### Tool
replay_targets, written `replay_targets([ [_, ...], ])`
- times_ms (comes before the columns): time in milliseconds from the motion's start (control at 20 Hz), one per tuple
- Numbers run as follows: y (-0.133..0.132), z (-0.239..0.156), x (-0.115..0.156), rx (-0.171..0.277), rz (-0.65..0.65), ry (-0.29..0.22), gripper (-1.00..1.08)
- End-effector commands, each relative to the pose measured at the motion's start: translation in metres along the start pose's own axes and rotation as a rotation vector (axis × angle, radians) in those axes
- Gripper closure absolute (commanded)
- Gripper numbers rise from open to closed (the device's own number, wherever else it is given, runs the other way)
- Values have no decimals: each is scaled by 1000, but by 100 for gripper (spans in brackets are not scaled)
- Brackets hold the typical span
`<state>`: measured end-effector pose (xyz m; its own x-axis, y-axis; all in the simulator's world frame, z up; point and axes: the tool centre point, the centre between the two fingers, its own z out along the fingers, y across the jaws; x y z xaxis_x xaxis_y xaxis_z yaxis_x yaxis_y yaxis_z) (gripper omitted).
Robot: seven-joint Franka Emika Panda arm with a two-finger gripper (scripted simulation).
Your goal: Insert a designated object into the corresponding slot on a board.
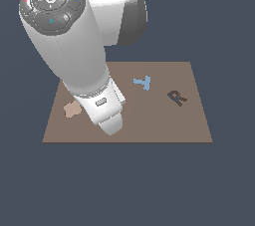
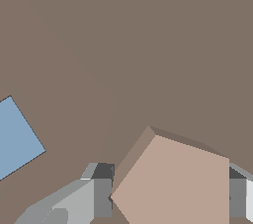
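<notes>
In the wrist view my gripper (image 2: 170, 196) is shut on the light-tan pentagon piece (image 2: 173, 183). One grey finger (image 2: 101, 196) presses each side of it, and it is held just above the brown board (image 2: 148, 45). In the exterior view the arm's white hand (image 1: 107, 115) hangs low over the board (image 1: 164, 125), left of its middle, and hides the fingers and the pentagon. The dark navy pentagon slot shows in neither view; it is hidden or out of view.
A tan lobed blob (image 1: 72, 109) lies near the board's edge on the exterior view's left, beside the hand. A blue piece (image 1: 142, 82) lies mid-board and shows in the wrist view (image 2: 15, 139). A dark brown letter R (image 1: 177, 97) lies toward the exterior view's right.
</notes>
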<state>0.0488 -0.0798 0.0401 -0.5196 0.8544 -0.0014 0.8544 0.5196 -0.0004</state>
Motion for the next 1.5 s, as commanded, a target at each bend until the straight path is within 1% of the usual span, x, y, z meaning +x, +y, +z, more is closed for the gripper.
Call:
replay_targets([
  [0,2,0,-3,0,-45,0,108],
  [450,6,0,-10,0,-132,0,108],
  [900,6,0,-9,0,-134,0,108],
  [1150,6,10,-9,0,-133,0,108],
  [1200,6,10,-9,0,-133,0,-92],
  [1450,6,10,-9,0,-133,0,-92],
])
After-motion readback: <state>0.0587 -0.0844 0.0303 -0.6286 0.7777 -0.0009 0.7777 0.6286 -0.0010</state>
